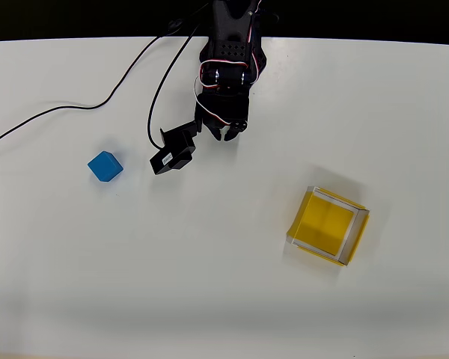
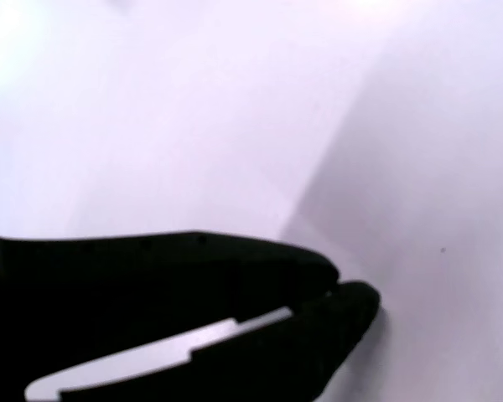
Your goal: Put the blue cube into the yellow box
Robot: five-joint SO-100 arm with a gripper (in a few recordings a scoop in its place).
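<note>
Overhead camera looks down on a white table (image 1: 224, 299), with the blue cube (image 1: 105, 166) left and the yellow box (image 1: 328, 225) well apart at right. The black gripper (image 1: 226, 134) near the top edge is clenched, grasping nothing, its fingertips (image 2: 352, 301) meeting in the wrist view.

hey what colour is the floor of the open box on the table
Yellow, with thin pale whitish walls around it; the yellow box shows best in the overhead view.

We count one blue cube (image 1: 105, 166) and one yellow box (image 1: 328, 225) on the white surface (image 1: 209, 284). We see one black arm (image 1: 228, 67) with one claw (image 1: 226, 134), and two black cables (image 1: 67, 111) trailing across the surface.
</note>
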